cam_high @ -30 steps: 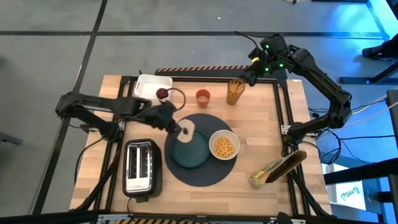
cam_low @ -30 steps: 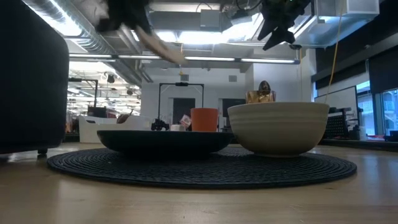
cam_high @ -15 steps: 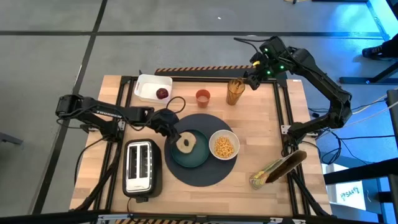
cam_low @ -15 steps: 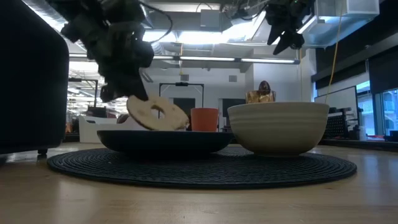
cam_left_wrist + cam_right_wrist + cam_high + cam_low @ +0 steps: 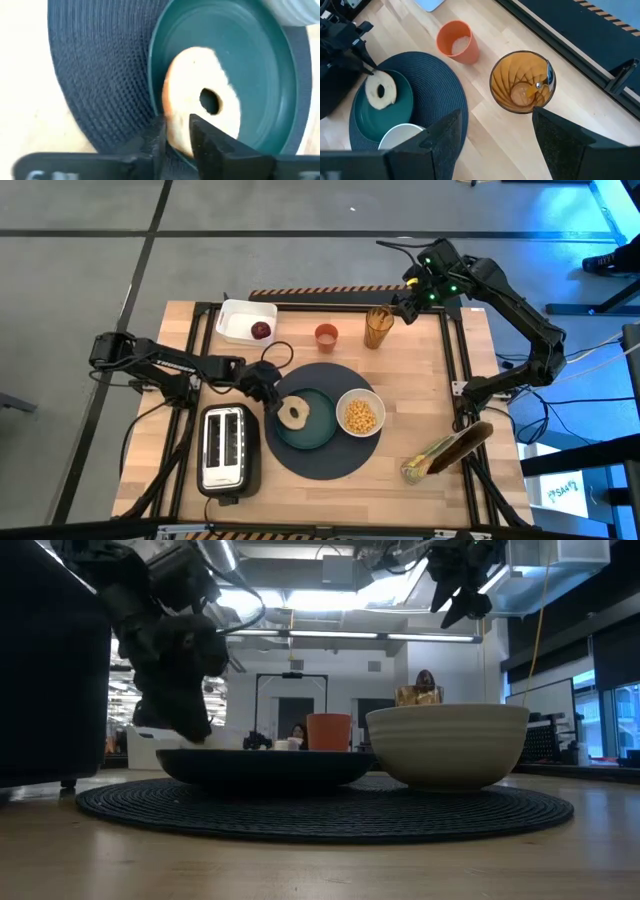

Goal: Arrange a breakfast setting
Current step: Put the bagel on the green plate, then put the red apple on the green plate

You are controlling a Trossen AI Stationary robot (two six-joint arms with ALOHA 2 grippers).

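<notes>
Bagel (image 5: 293,414) now flat on plate (image 5: 318,430), mid-desk; left gripper (image 5: 266,389) lower, fingers now opening at bagel edge. Bowl (image 5: 360,414) on mat (image 5: 330,463) too. Cup (image 5: 326,336), fruit (image 5: 261,330), spoon (image 5: 548,76) wait near far edge. Right gripper (image 5: 495,131) open above spoon glass (image 5: 378,328).

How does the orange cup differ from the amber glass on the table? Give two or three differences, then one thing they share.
The orange cup is opaque and short; the amber glass is see-through, ribbed and wider. The cup holds something pale; the glass holds a metal spoon. The cup stands nearer the dark mat; the glass stands below the right hand. Both stand upright on bare wood.
</notes>
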